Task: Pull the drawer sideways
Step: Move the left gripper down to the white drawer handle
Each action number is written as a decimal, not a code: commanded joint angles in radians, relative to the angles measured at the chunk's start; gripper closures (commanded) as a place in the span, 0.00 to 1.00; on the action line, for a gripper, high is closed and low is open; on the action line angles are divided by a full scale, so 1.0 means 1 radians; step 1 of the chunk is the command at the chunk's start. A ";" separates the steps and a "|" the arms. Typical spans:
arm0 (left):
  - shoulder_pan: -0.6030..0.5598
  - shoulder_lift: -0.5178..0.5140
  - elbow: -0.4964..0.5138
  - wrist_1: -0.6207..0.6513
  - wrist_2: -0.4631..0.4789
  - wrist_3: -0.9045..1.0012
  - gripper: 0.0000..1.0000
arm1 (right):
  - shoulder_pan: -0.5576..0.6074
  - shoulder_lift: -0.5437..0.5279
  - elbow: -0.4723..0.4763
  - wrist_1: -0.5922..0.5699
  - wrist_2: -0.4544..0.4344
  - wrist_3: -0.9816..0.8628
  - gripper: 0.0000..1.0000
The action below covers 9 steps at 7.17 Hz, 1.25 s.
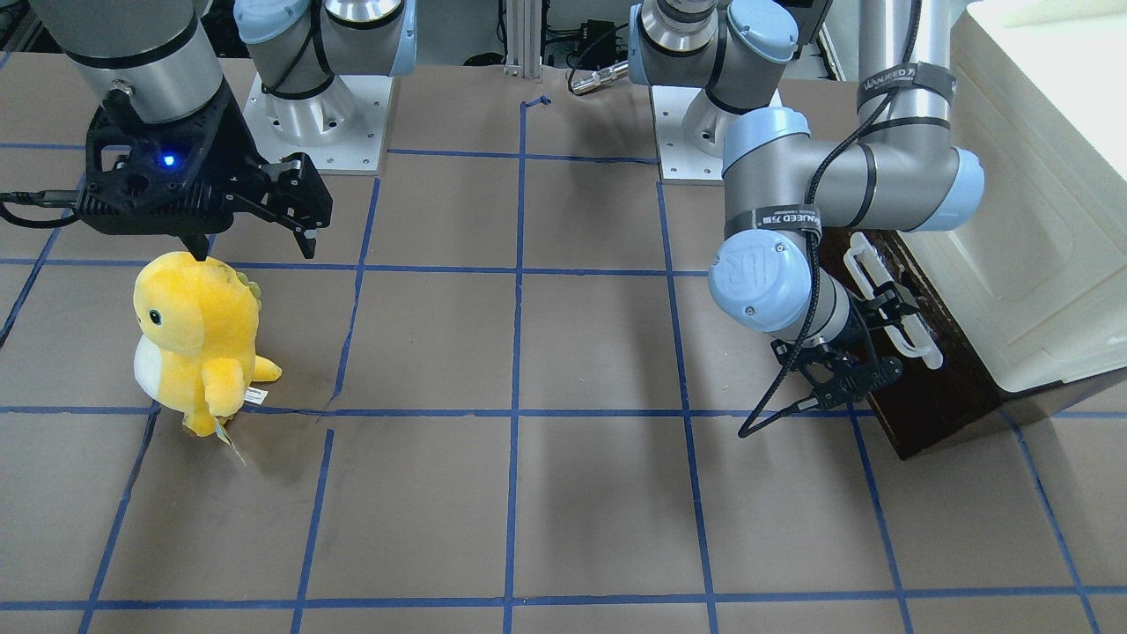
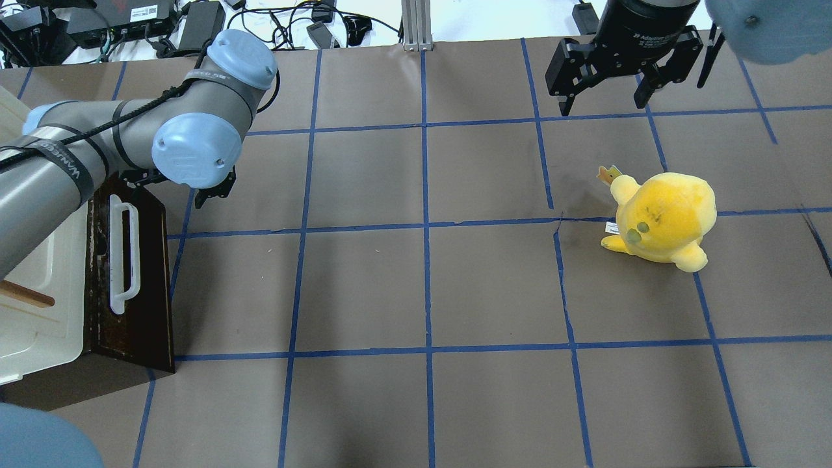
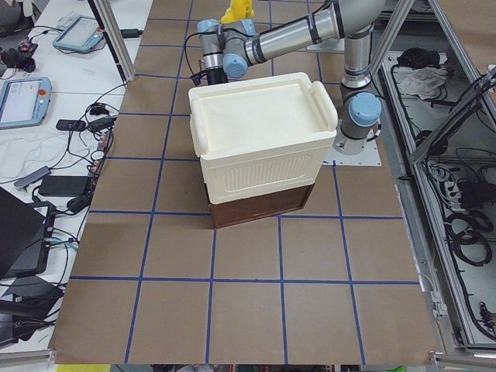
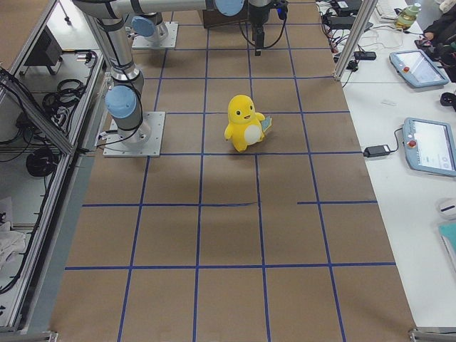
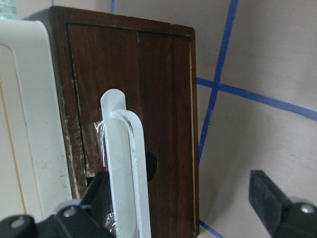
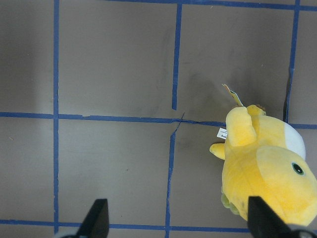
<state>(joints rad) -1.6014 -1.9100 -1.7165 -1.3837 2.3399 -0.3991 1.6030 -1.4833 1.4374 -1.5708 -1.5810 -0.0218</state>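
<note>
The drawer (image 2: 140, 305) sits at the base of the cream-white cabinet (image 2: 39, 305). Its dark brown front (image 5: 158, 89) carries a long white bar handle (image 5: 124, 163), which also shows in the front view (image 1: 889, 308) and the overhead view (image 2: 123, 257). My left gripper (image 5: 181, 193) is open at the handle's end. One finger (image 5: 94, 198) is close against the handle and the other finger (image 5: 270, 198) stands well out to the side. The front view shows this gripper (image 1: 880, 343) at the handle. My right gripper (image 2: 604, 101) is open and empty, hanging above the table far from the drawer.
A yellow plush toy (image 2: 663, 218) stands on the brown table under my right gripper; it also shows in the right wrist view (image 6: 267, 168). Blue tape lines (image 2: 426, 227) grid the table. The cabinet (image 3: 256, 132) stands on the table's left side.
</note>
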 commanded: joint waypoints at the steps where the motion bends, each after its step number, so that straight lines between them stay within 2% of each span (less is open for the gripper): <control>1: 0.001 -0.026 -0.009 0.003 0.029 -0.032 0.24 | 0.000 0.000 0.000 0.000 -0.001 0.000 0.00; 3: 0.020 -0.032 -0.011 -0.004 0.035 -0.034 0.23 | 0.000 0.000 0.000 0.000 -0.001 0.000 0.00; 5: 0.029 -0.027 -0.011 -0.014 0.073 -0.044 0.17 | 0.000 0.000 0.000 0.000 0.001 0.000 0.00; 9: 0.054 -0.040 -0.048 -0.015 0.073 -0.118 0.17 | 0.000 0.000 0.000 0.000 -0.001 0.000 0.00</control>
<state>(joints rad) -1.5510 -1.9470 -1.7562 -1.3978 2.4137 -0.5020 1.6030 -1.4833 1.4374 -1.5708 -1.5807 -0.0215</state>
